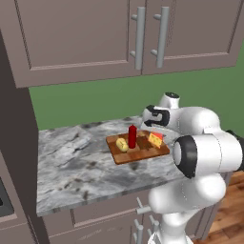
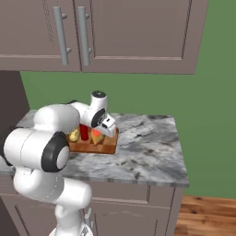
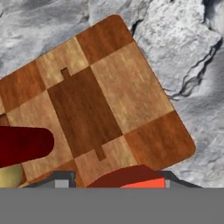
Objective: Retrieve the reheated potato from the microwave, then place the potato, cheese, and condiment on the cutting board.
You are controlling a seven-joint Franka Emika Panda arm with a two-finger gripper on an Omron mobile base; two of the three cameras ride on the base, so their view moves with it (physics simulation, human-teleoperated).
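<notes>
Cheese (image 1: 155, 139) sits at the right end of the cutting board (image 1: 138, 155) in your left base view, an orange wedge just in front of the arm's dark wrist. You see the red condiment (image 1: 132, 137) standing upright near the board's middle, and the pale potato (image 1: 122, 145) lies just left of it, close to the bottle's foot. All three rest on the board, which lies on the grey marbled counter (image 1: 71, 167) under the upper cabinets (image 1: 95, 38). The arm bends in from the lower right and hangs over the board's right end; from here you cannot see the fingers.

Your right base view gives the same board (image 2: 99, 147) from the other side, partly covered by the white arm. The potato (image 2: 73, 136), the condiment (image 2: 85, 132) and the cheese (image 2: 96, 136) stand in a row on it, and the hand leans down right over the cheese. The claw itself is in sight here.

Your hand view looks down on the checkered board (image 3: 109, 100) with the marbled counter (image 3: 183, 57) around it. The condiment (image 3: 24, 145) lies across the left edge as a dark red bar, a bit of the potato (image 3: 11, 177) below it. The cheese (image 3: 131, 178) shows reddish and orange at the bottom, right at the gripper (image 3: 113, 183), between its two finger tips (image 3: 61, 181). You cannot tell whether the claw presses on the wedge or stands just apart from it
</notes>
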